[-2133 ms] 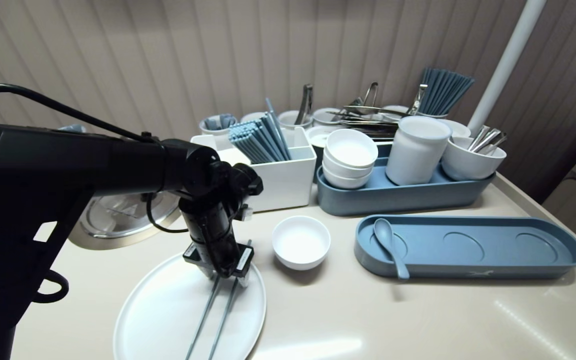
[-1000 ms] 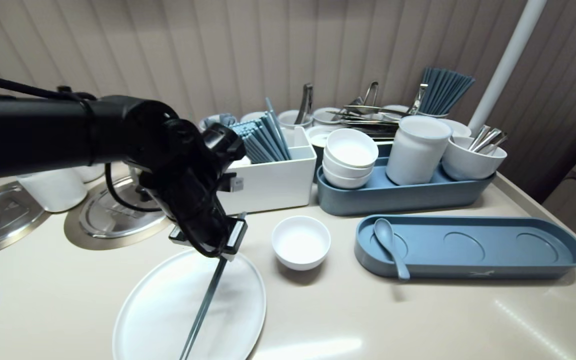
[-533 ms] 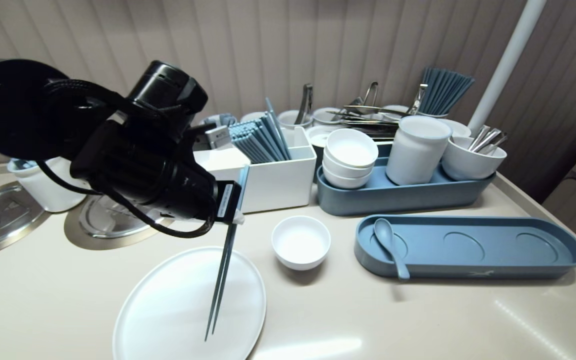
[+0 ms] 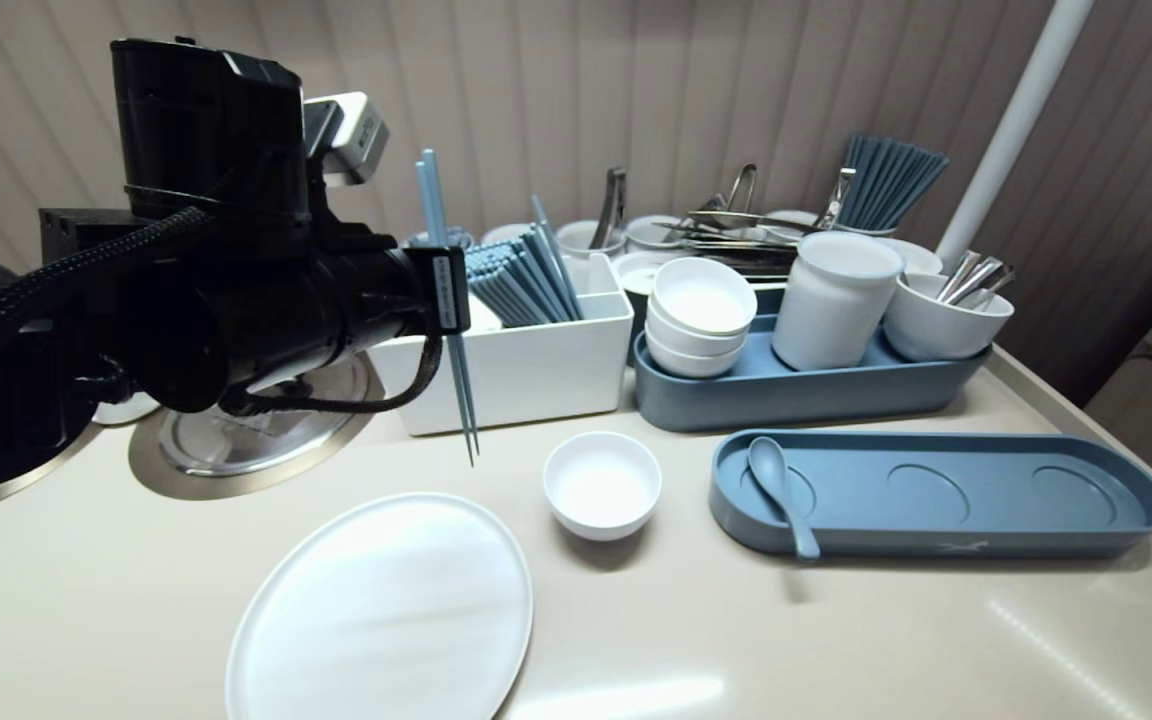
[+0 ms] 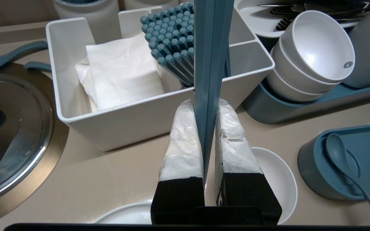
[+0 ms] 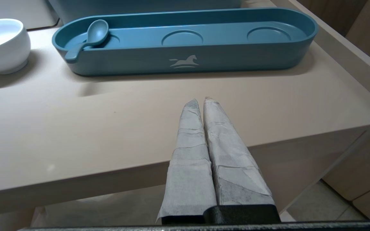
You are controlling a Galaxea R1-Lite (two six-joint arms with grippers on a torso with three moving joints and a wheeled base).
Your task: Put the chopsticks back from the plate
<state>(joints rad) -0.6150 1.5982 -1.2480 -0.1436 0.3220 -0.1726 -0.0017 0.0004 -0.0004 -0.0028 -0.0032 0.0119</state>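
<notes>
Lifted clear of the plate (image 4: 381,610), the chopsticks (image 4: 461,390) now stand near-vertical, tips down, pinched by the left gripper (image 4: 448,290) just near of the white caddy (image 4: 536,375). Right gripper (image 6: 201,101), pressed together, parked at the table (image 6: 108,128) edge.

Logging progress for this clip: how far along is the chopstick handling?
Done: chopsticks are gripped, clear of the white plate. In hand: left tool holds them upright before the white box. Left: not yet set down; blue tray holds only a spoon. Idle: right tool, shut.
</notes>
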